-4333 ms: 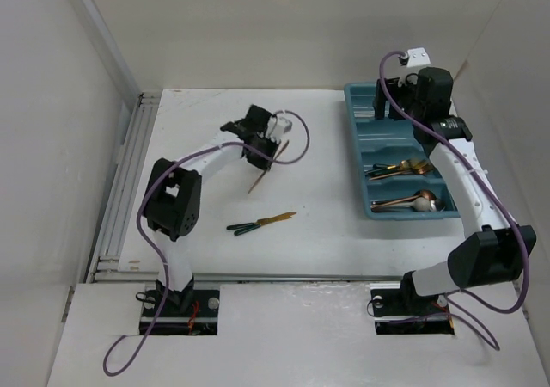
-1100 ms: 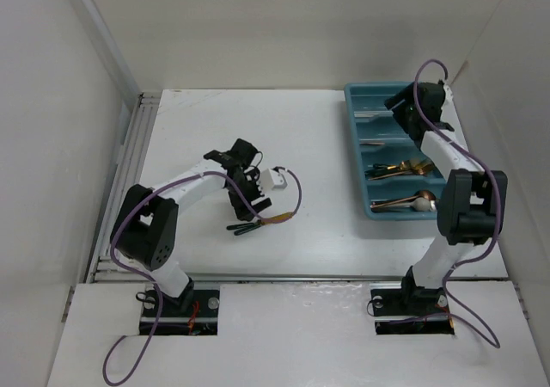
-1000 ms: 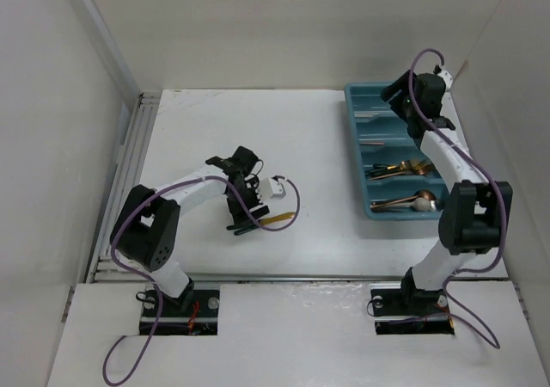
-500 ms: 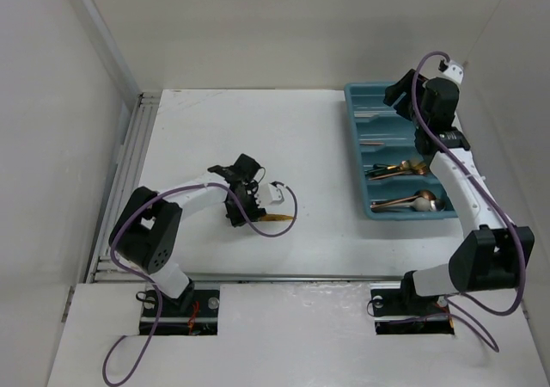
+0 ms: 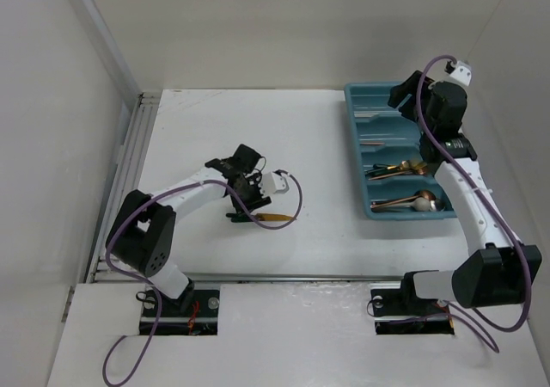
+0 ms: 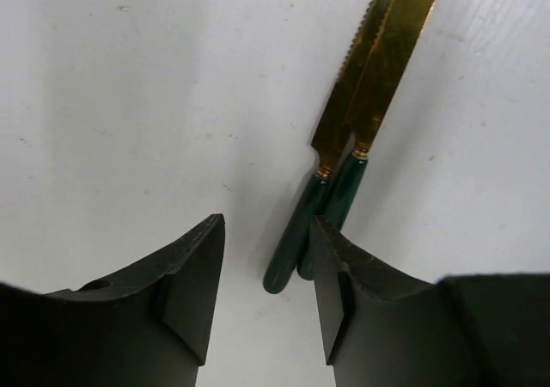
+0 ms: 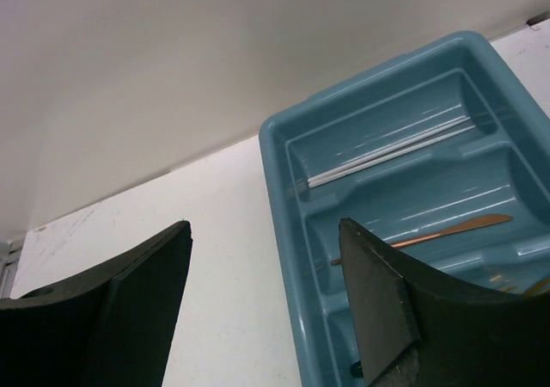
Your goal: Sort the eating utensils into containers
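Since the earliest frame, the left gripper [image 5: 241, 205] has come down from mid-table onto the two knives [image 5: 262, 218], which lie on the table [image 5: 198, 120] in front of the left arm. The right arm has stayed above the tray.

1. Left side. The left wrist view shows what the top view hides. The knives lie side by side, gold blades [image 6: 378, 77] pointing away, and their dark green handles [image 6: 331, 202] end between the fingers [image 6: 193, 284]. The pincer is at a narrow setting, with a gap open on its left side. The handles sit close against the other finger, and contact there cannot be confirmed. The approach is made at the handle end, probably so that both knives are taken in one closure. Nothing is clamped yet.

2. Right side. The teal tray [image 5: 354, 138] stands at the far right of the table. The top view shows copper spoons [image 5: 412, 200] in the nearest slot and further copper pieces [image 5: 400, 170] in the next.

3. Right gripper [image 5: 402, 95]. It hangs above the far end of the tray, jaws wide and empty. Its wrist view shows the far slots more clearly: pale slim pieces [image 7: 387, 150] in the last, one copper knife [image 7: 438, 230] beside them.
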